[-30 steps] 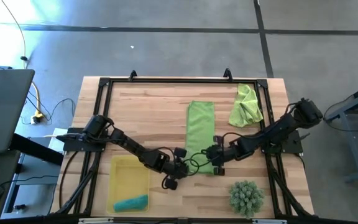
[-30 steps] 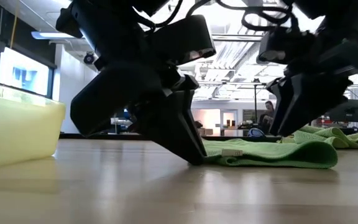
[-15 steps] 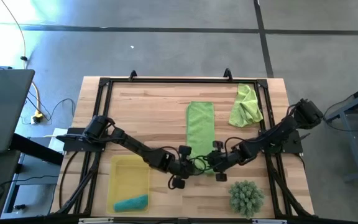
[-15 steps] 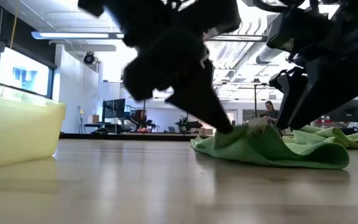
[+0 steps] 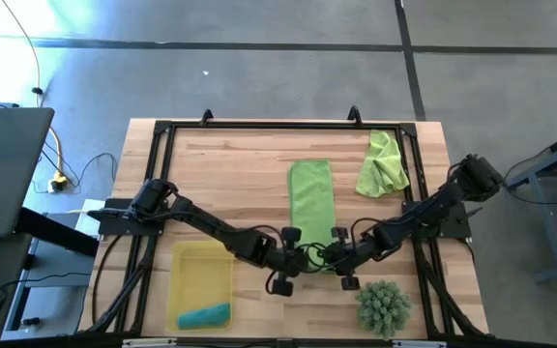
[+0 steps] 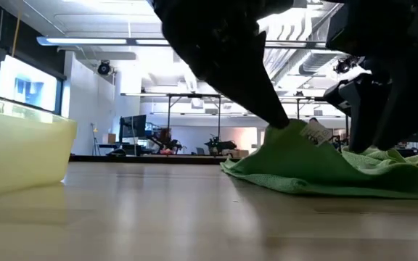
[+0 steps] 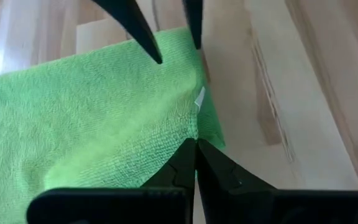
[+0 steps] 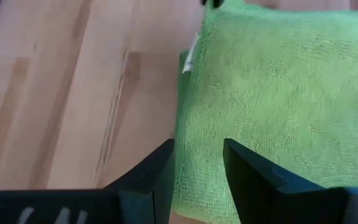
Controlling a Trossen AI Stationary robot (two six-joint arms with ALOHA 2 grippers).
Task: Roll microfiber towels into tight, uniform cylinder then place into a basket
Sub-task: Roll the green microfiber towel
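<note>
Both hands meet at the flat green towel's [image 5: 311, 203] near end.

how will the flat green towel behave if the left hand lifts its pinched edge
The flat green towel looks floppy: where the left hand pinches, it already tents up and sags in the low view. Probably light, so it should drape and drag rather than hold shape.

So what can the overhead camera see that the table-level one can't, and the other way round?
Only the high view shows the teal towel lying in the basket and a spiky plant. Only the low view shows the flat green towel lifted into a peak, and the room behind. Both share that towel, the crumpled green towel at the far corner, the basket, and the left gripper and right gripper.
</note>
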